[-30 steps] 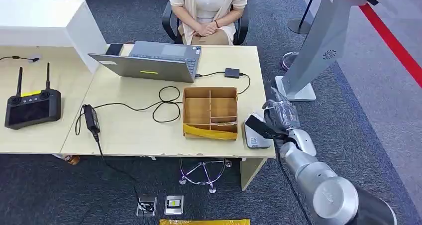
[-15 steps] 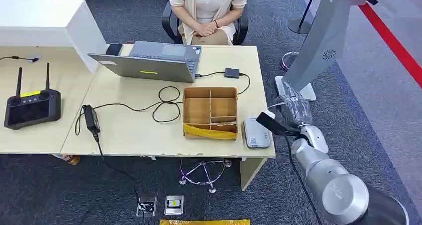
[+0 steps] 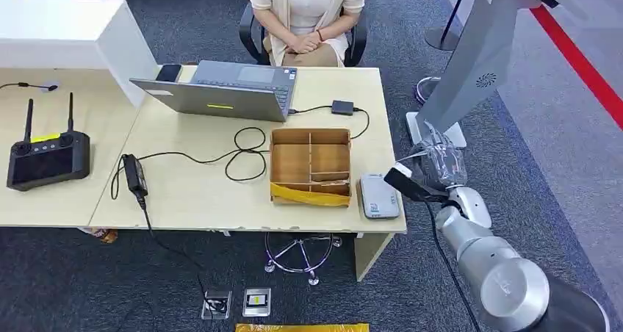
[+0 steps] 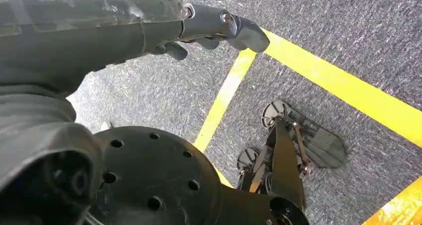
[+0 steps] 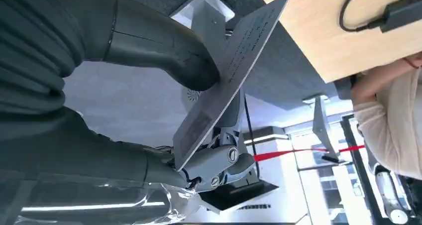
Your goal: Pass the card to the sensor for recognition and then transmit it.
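Observation:
My right hand (image 3: 435, 167) hangs just past the desk's right edge, pinching a dark card (image 3: 408, 184) that sticks out toward the desk. In the right wrist view the grey card (image 5: 230, 79) is clamped between the thumb (image 5: 164, 48) and the fingers (image 5: 219, 160). The grey card sensor (image 3: 379, 196) lies flat on the desk's front right corner, left of the card and apart from it. My left hand (image 4: 209, 31) hangs low over the carpet with its fingers loosely extended and nothing in them.
A divided cardboard box (image 3: 310, 166) stands left of the sensor. A laptop (image 3: 224, 89), cables (image 3: 242, 152) and a power adapter (image 3: 134, 173) lie on the desk (image 3: 191, 192). A person (image 3: 307, 16) sits behind it. A grey kiosk stand (image 3: 470, 60) rises beyond my right hand.
My right hand has drawn the card off the sensor and moved right, clear of the desk edge. The sensor's top now lies uncovered.

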Motion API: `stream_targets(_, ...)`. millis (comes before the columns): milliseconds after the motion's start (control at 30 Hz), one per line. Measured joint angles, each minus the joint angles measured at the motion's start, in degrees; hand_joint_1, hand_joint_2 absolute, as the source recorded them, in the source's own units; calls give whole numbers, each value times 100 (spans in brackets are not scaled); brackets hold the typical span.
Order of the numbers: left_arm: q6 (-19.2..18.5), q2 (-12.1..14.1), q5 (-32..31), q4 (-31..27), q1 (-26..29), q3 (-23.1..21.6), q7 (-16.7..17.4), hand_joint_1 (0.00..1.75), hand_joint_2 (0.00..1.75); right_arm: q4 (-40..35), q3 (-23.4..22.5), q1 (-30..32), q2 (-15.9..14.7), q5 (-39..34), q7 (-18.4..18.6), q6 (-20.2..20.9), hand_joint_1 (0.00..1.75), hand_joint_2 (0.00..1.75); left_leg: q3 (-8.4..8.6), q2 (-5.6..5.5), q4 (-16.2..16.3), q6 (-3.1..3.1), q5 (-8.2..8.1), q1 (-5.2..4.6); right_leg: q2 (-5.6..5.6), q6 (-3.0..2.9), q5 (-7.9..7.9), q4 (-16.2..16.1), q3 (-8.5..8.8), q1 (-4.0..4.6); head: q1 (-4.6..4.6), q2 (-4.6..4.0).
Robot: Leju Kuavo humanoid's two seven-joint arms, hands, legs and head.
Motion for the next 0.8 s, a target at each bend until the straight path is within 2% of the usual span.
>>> stream_targets(800, -9, 11, 46, -2, -5, -13, -11, 0, 0, 0, 0, 461, 138, 2, -122, 2, 175, 175, 0, 0, 0, 0, 0, 0, 1, 0, 0, 0, 1, 0, 0, 0)
